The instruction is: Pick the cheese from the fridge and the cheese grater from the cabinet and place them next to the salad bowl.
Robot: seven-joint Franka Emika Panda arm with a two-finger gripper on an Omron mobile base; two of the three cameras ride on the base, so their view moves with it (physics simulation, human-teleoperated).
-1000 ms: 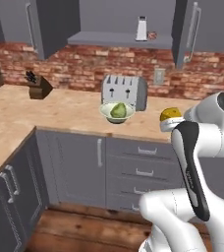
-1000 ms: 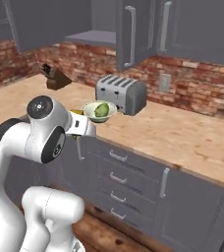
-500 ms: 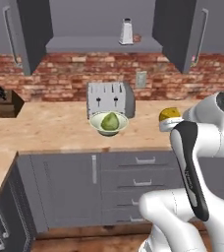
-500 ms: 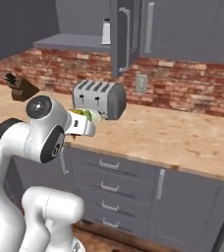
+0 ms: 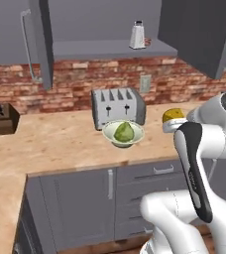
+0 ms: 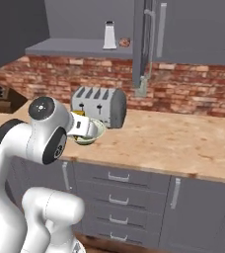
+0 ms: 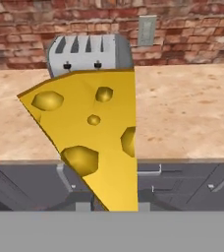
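**Operator:** Currently, what does the gripper have, and how far are the jaws apart?

**Technician:** The jaws are held well apart, clamped on the cheese. In the hand view the wedge rises from between them, its point toward the bottom of that view and its broad holed face toward the camera.

**Operator:** Where does the salad bowl lie from the held cheese?

**Technician:** From the left base camera the bowl lies to the left of the gripper and a little lower, near the front edge of the counter, directly in front of the toaster. The gripper hangs near the counter's front edge, to the right of the toaster, with bare counter beyond it.

**Operator:** What does the placement turn on?

**Technician:** Judged from these views, a short sideways carry toward the bowl's right side, then a descent onto the bare counter beside it.

**Operator:** And the cheese grater?

**Technician:** It stands upright on the shelf of the open cabinet, above and behind the toaster, not yet collected.
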